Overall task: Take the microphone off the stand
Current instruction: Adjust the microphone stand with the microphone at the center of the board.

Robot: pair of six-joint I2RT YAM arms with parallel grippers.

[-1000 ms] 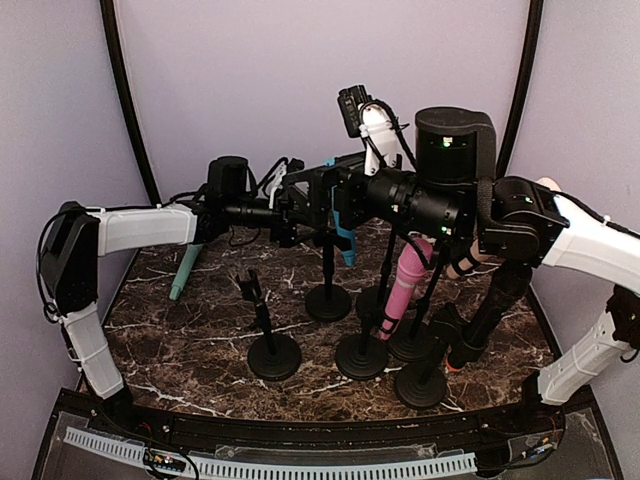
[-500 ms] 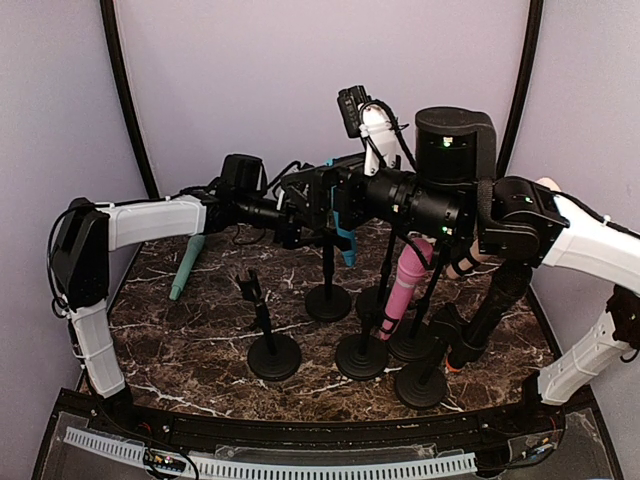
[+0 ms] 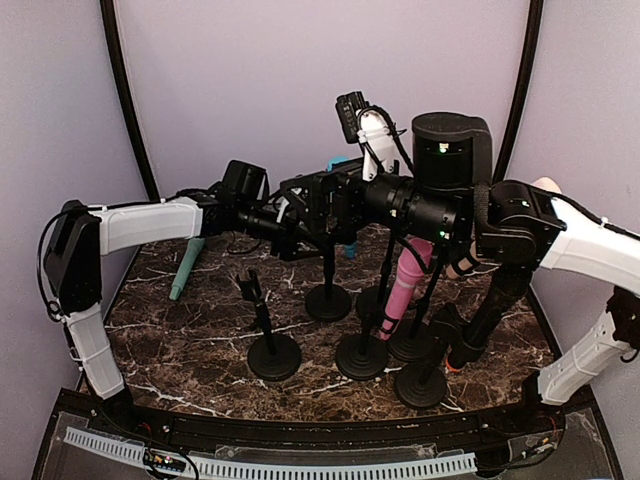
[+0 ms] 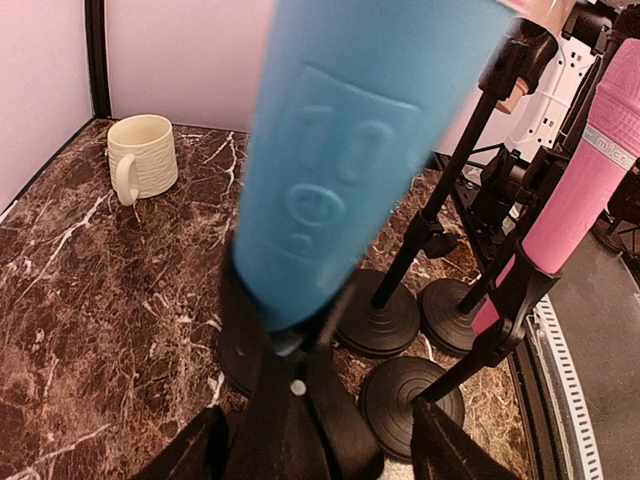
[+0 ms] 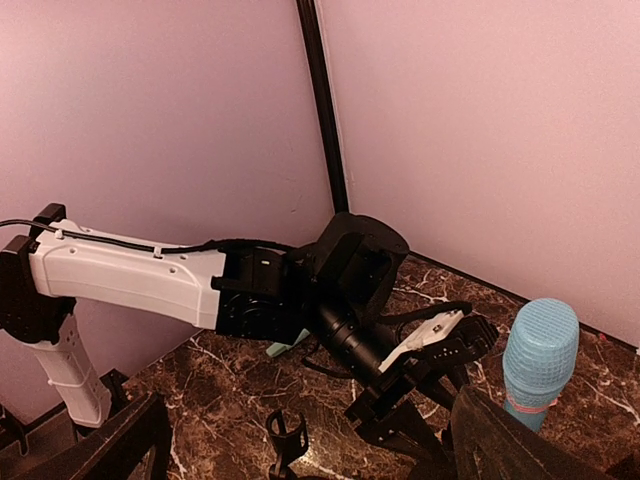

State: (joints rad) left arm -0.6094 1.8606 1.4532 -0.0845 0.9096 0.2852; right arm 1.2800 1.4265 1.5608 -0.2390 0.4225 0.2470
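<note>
Left gripper (image 4: pixel 320 418): fingers apart, one on either side of the clip where the blue microphone (image 4: pixel 360 150) sits in its stand (image 4: pixel 285 440). We see no firm contact yet. The mic lies straight ahead of these fingers and between them, mid-counter (image 4: pixel 80 300). Its long axis is steep, mesh head up, tail down in the clip. We judge the pull should run up along that axis. Right gripper (image 5: pixel 310 440): fingers wide apart, empty, mic ahead of them; the left arm is nearer.
</note>
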